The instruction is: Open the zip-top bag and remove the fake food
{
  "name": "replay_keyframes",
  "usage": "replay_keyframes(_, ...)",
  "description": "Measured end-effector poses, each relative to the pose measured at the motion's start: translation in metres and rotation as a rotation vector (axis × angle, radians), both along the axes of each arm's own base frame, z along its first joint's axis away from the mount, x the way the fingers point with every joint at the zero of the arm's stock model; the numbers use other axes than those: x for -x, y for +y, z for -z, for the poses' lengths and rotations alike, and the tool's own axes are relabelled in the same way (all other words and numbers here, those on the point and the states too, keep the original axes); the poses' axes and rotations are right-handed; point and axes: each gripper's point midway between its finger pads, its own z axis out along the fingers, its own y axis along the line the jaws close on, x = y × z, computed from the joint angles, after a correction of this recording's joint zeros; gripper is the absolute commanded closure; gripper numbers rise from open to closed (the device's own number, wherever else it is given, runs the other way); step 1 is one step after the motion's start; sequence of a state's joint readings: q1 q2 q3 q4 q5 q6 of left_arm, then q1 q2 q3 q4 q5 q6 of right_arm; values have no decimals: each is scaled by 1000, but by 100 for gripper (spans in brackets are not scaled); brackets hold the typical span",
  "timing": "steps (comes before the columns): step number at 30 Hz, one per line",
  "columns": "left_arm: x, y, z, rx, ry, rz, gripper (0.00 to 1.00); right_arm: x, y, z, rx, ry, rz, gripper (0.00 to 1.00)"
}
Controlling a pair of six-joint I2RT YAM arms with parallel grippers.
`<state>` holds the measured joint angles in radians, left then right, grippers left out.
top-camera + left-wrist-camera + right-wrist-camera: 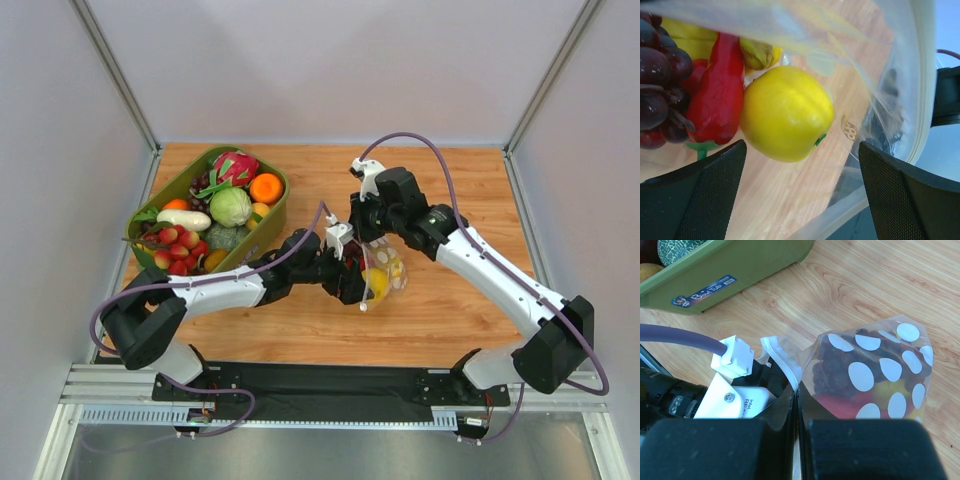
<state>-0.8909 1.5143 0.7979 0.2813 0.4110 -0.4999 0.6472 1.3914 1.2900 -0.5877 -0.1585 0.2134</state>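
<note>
The bag point(388, 270) is at mid-table point(460, 180), between the two grippers and well apart from the bin point(740, 265), which sits at the far left corner. In the top view the bag stands up from the wood rather than lying flat. The right gripper point(797, 407) comes to the bag from the far side. Its jaws are closed, pad against pad, and the bag's upper edge with the whitish zip strip point(782, 360) runs down into the seam between them, so this gripper is pinching the bag at its rim. The dotted side wall of the bag hangs just to the right of that pinch in the right wrist view. The left gripper point(802, 150) comes to the bag from the near left. Its jaws are spread wide and grip nothing. Clear plastic arches over the top and down the right side of the left wrist view. Whether the fingers point(695, 200) are past the bag's rim cannot be told. Some of the fake food is in the bag. The lemon point(785, 112) lies directly ahead of the spread jaws. The chili point(717, 95) touches the lemon's left side. The grapes point(660, 85) lie left of the chili. The banana point(687, 37) lies behind the chili and grapes. None of these items touches a finger.
</note>
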Motion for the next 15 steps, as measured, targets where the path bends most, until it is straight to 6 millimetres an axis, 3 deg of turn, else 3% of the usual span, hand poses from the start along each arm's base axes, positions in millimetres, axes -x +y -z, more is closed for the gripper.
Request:
replay_keyframes(7, -11, -10, 9, 13, 16, -39, 1, -4, -6, 5, 9, 4, 35, 100)
replay_keyframes(15, -26, -8, 25, -49, -4, -153, 1, -5, -11, 18, 9, 21, 74, 100)
